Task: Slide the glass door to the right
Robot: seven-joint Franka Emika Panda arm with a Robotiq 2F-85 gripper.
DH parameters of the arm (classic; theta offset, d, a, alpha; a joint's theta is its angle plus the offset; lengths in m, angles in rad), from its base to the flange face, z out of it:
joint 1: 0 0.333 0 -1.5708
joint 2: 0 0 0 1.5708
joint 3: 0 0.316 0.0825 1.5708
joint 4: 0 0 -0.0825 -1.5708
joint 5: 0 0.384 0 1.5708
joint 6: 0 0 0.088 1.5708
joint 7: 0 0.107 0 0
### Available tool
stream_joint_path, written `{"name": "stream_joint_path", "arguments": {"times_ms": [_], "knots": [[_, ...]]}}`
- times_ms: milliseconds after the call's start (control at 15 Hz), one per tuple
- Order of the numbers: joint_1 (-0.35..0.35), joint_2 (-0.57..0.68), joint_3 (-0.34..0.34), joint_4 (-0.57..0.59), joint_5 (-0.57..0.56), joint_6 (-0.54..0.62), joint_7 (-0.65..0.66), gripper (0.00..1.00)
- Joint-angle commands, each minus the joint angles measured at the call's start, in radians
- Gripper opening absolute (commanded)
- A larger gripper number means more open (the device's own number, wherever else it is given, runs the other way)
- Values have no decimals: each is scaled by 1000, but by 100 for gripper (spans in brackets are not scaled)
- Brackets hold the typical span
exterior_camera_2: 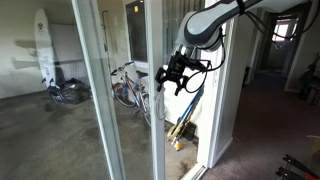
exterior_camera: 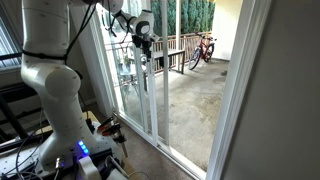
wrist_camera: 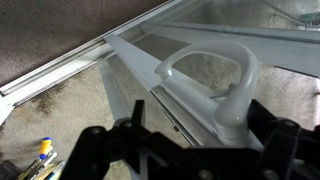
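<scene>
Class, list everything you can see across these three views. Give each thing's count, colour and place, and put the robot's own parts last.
glass door: one, clear glass in a white frame, next to the gripper
door handle: one, white, looped, on the door frame just ahead of the gripper
red bicycle: one, red, on the patio by the railing
second bicycle: one, dark, seen through the glass
surfboard: one, white, upright, far side of the glass
wooden railing: one, brown, at the patio edge
robot arm: one, white, indoors beside the door
gripper: one, black, open, at the door frame
</scene>
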Motion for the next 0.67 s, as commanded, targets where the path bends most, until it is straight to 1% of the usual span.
{"name": "stream_joint_path", "arguments": {"times_ms": [0, 133, 267, 467, 600], "knots": [[-17, -14, -1, -14, -6, -4, -18, 100], [-24, -25, -9, -23, -16, -30, -20, 100], [-45, -47, -15, -48, -5, -34, -54, 100], [-96, -107, -16, -99, 60, -53, -147, 100], [-118, -130, -20, -111, 102, -62, -190, 100]]}}
